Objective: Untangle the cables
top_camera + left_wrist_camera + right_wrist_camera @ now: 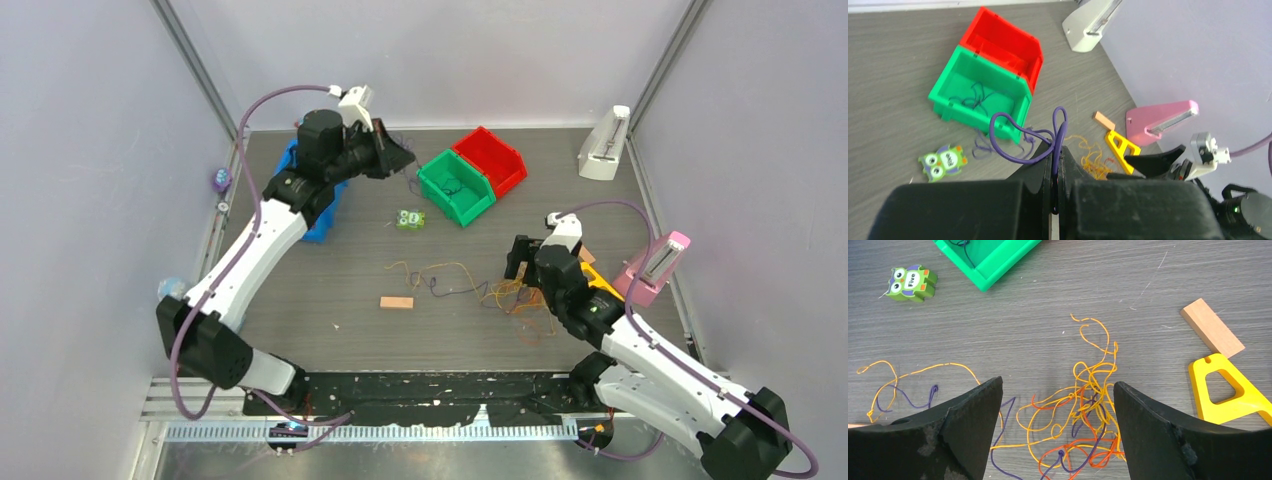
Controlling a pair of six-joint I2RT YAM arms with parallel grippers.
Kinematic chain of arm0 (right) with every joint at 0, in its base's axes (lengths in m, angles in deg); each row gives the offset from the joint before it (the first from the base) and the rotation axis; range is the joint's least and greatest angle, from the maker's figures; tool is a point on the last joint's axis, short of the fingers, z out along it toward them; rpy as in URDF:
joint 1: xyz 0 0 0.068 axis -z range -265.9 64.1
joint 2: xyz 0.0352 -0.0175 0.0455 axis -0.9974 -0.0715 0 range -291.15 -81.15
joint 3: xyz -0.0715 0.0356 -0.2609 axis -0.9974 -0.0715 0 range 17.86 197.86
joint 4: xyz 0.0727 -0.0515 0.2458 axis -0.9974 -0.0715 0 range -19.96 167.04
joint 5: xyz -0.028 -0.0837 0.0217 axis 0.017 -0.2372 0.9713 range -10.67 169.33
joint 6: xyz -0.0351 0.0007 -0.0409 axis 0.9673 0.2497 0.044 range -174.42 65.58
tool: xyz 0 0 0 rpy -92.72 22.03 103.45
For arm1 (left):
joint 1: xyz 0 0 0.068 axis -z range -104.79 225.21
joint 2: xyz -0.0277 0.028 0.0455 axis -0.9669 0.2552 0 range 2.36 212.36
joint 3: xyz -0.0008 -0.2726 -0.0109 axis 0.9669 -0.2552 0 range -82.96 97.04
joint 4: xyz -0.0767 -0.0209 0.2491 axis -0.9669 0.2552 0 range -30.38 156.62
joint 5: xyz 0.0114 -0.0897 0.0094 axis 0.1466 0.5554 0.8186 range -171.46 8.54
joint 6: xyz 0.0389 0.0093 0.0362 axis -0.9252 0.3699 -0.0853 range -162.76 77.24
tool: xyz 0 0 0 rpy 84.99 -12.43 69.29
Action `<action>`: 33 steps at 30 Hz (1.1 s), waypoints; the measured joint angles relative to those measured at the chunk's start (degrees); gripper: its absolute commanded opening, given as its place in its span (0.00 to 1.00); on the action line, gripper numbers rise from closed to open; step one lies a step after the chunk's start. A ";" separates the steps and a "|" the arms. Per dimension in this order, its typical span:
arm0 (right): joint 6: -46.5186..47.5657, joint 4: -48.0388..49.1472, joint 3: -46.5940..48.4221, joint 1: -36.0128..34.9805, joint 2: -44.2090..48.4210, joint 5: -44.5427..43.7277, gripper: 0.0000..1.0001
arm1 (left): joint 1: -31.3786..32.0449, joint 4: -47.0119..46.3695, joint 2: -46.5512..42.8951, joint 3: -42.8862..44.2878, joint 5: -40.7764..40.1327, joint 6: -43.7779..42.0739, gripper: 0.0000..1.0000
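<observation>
Orange, yellow, red and purple thin cables (1088,410) lie tangled on the grey wood-pattern table (1048,300), low in the middle of the right wrist view. They show between the widely spread fingers of the right gripper (1058,387), which hold nothing. Loose strands run to the lower left.

The left gripper (1057,160) is pinched tight on one purple cable loop (1054,142), above the table beside the green plastic bin (955,95). A dark strand (973,97) lies inside this bin, and a red plastic bin (1008,45) touches it.

A green owl tile (910,282) reads "Five". A small wooden block (1212,327) and a yellow plastic triangle (1199,390) lie right of the tangle.
</observation>
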 measured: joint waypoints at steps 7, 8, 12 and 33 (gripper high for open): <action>1.33 0.02 3.58 0.52 -2.08 -1.49 0.86 | 0.28 -1.81 13.29 13.75 3.32 3.54 0.00; 1.42 0.07 3.98 0.52 -2.10 -1.53 0.86 | 0.33 -2.16 14.84 15.10 3.67 4.11 0.00; 2.32 0.22 5.70 0.63 -2.12 -1.86 0.86 | 0.76 -3.10 22.71 22.10 6.05 6.78 0.00; 3.87 3.37 6.62 2.54 -3.23 0.50 0.86 | 0.83 -1.42 47.04 30.01 5.88 12.52 0.14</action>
